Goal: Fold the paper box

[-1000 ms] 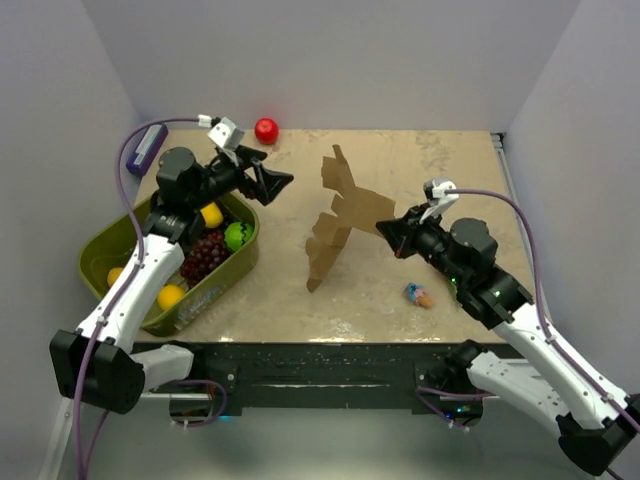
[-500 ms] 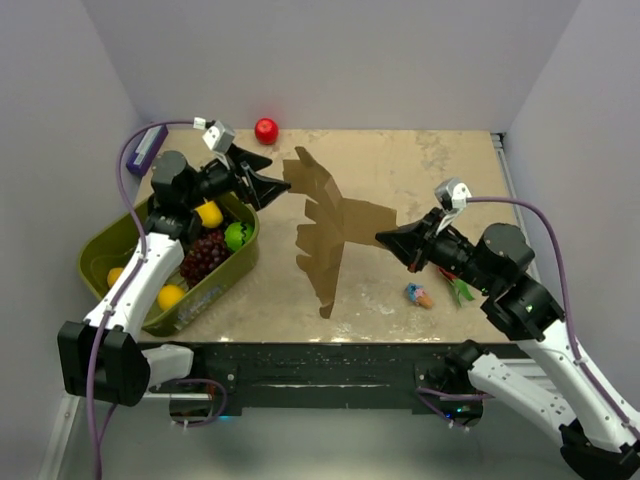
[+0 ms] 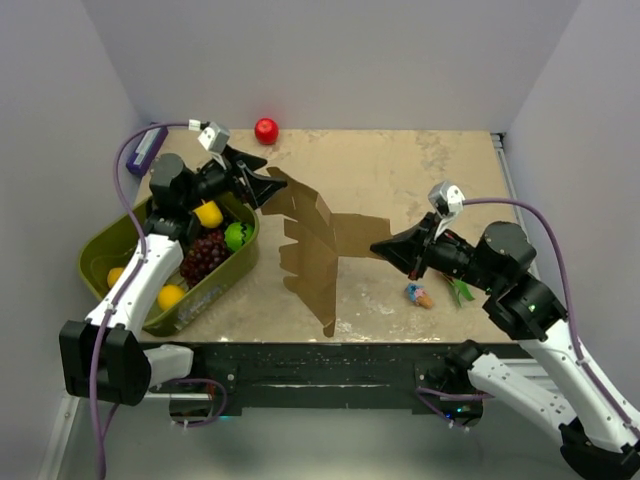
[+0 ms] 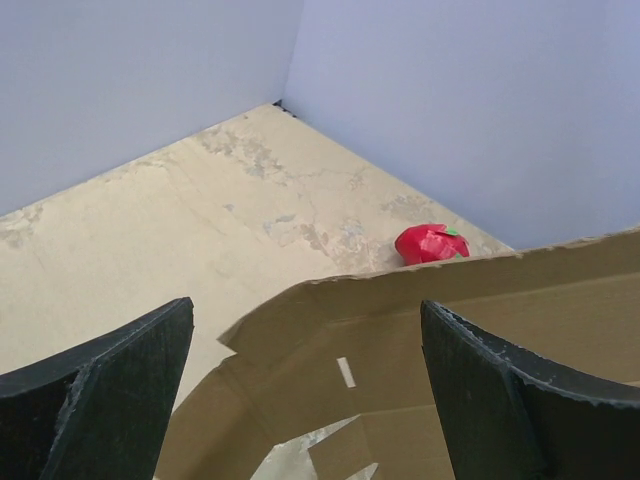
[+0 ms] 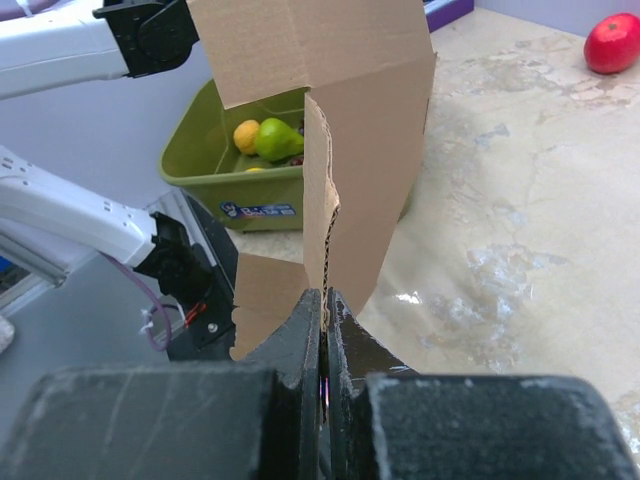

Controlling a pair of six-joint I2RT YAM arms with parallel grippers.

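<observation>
Paper box [image 3: 312, 248]: flat brown cardboard sheet, unfolded, flaps and creases visible, held up on edge over the middle of the surface [image 3: 400, 170].

Right end effector [image 3: 377, 245]: closed, pinching the sheet's right edge. Its wrist view shows the cardboard clamped between the two fingers and rising straight up from them.

Left end effector [image 3: 266, 186]: fully open, gripping nothing. The sheet's upper left corner sits in the gap between its fingers; can't tell if either one touches it.

Sheet's bottom corner points at the near edge of the surface; can't tell whether it rests there.

Further out:
- green basket [image 3: 212, 285] under the left arm, with grapes [image 3: 205, 252] and yellow, green and orange fruit in it
- red fruit [image 3: 266, 130] against the back wall
- small colourful toy [image 3: 420, 294] on the surface just below the right end effector
- purple item [image 3: 146, 148] in the back left corner
</observation>
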